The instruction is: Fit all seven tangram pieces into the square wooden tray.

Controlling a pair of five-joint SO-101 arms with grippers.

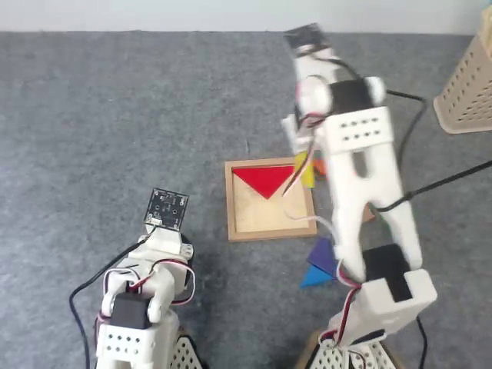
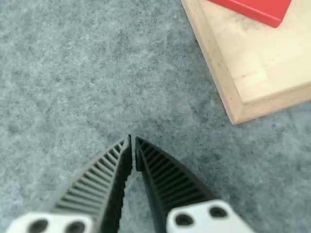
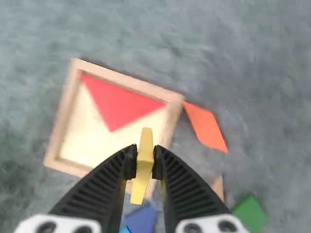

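Pinching yellow piece (image 3: 142,170) in right pincer (image 3: 143,148) at lower centre, by tray (image 3: 59,121) rim; pressing left pincer (image 2: 132,141) closed, empty, lower centre.

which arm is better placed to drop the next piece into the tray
Right. The right end effector is shut on a flat yellow tangram piece by the rim of the square wooden tray. The left end effector is shut and empty, over grey carpet beside the tray.

The square wooden tray (image 1: 273,231) is showing pale, smooth wood. The grey mat (image 1: 115,115) is looking fuzzy like cloth. The red triangle (image 1: 265,181) and yellow piece (image 3: 146,138) are looking matt. The left gripper (image 2: 132,145) is showing black ridged plastic.
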